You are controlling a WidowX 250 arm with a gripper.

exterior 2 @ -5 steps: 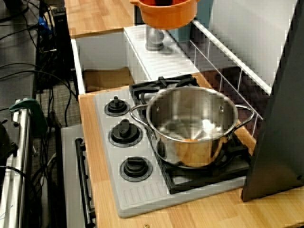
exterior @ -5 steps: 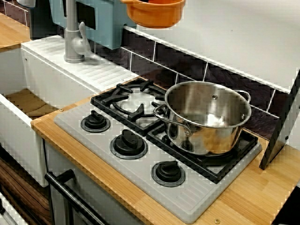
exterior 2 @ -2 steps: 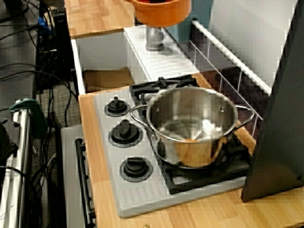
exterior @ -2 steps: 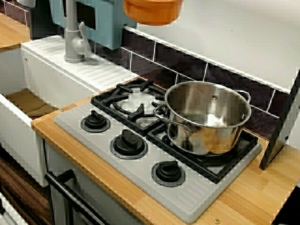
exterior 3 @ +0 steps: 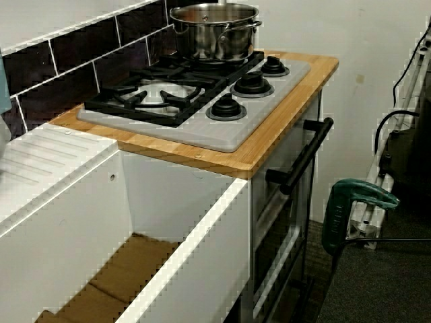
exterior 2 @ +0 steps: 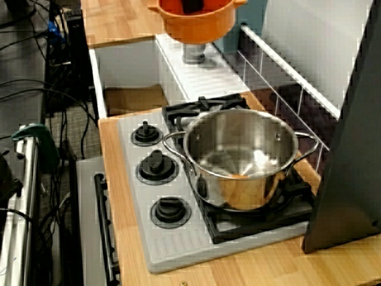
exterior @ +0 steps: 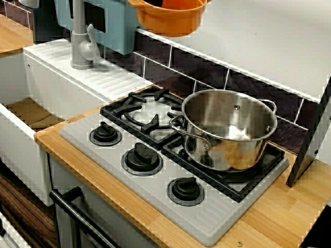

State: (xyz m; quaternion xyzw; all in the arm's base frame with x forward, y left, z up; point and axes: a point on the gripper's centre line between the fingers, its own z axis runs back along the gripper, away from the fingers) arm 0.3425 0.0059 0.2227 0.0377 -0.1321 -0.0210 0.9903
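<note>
A long wooden counter runs beneath a wall of dark tiles, and at one end sits a deep white sink whose floor is a brown board. A grey stove top with black grates is set into the counter. Its far grate, the one away from the sink, carries a steel pot, upright with both handles showing and nothing but bright metal visible inside. An orange bowl hangs in the air well apart from the pot. It is over the empty grate on the sink side and near the grey faucet. In the view from the side, a dark part of the claw reaches down into the bowl. The rest of the claw is cut off at the top edge, and the bowl touches nothing else, so the claw is gripping it at the rim. Three black knobs line the front of the stove above a black oven handle. A green clamp and loose cables lie beside the unit.
</note>
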